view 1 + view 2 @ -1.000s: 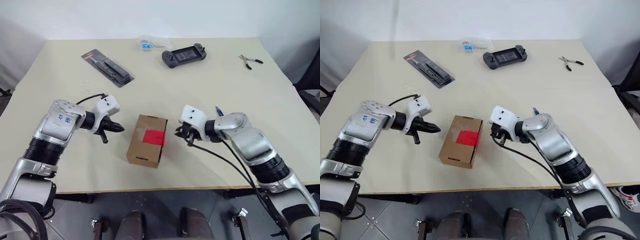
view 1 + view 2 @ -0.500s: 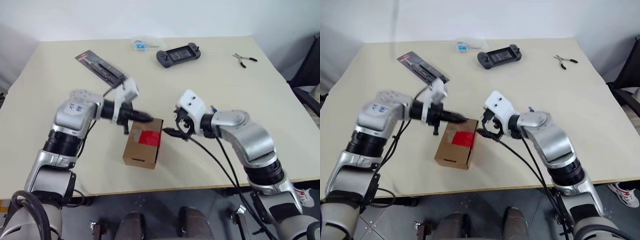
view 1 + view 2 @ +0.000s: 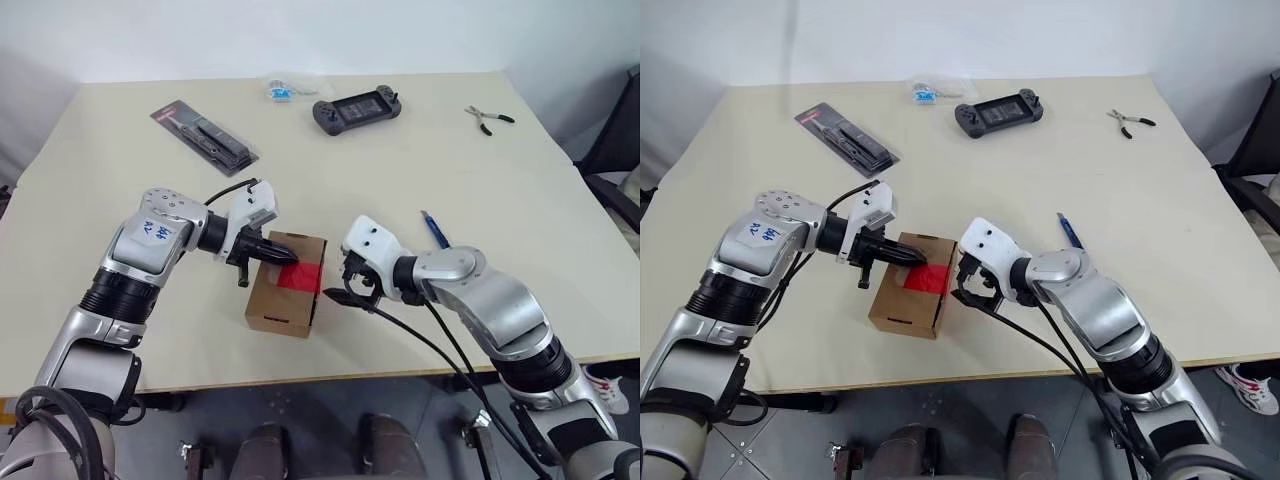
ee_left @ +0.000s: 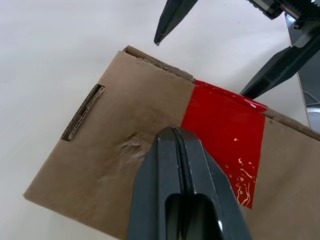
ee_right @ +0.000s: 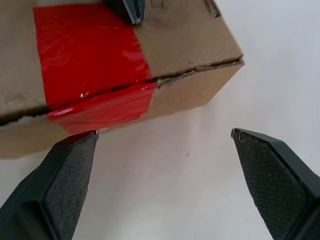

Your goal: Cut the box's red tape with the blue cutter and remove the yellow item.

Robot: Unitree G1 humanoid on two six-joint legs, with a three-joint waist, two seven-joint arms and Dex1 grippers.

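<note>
The left gripper [image 3: 287, 254] is seen with its two black fingers pressed together into one tapered point, nothing between them, its tip set over the top of the box [image 3: 285, 298] at the edge of the red tape [image 3: 304, 277]. The right gripper [image 5: 162, 137] is spread wide and holds nothing; its textured, wedge-shaped fingers [image 5: 272, 175] are poised just beside the box's right side, level with the tape where it folds over the edge.

The box is a small brown corrugated carton, matte and fibrous, with ragged flap edges, a slot cut in one face and a shallow dent in the top near the left gripper's tip. It is placed on the table [image 3: 120, 200] near the middle of the front edge. The tape is a short, glossy, bright red strip, slightly wrinkled, laid across the flap seam and down the side; the seam is seen as a dark crack running under it.

The blue cutter [image 3: 434, 230] is a slim, pen-like tool lying flat on the table to the right of the box, just behind the right arm and apart from both grippers.

Further off, along the far edge, a black tool in red-edged packaging [image 3: 207, 137], a small clear packet with blue print [image 3: 285, 89], a dark handheld controller [image 3: 361, 106] and black-handled pliers [image 3: 490, 118] are laid out.
</note>
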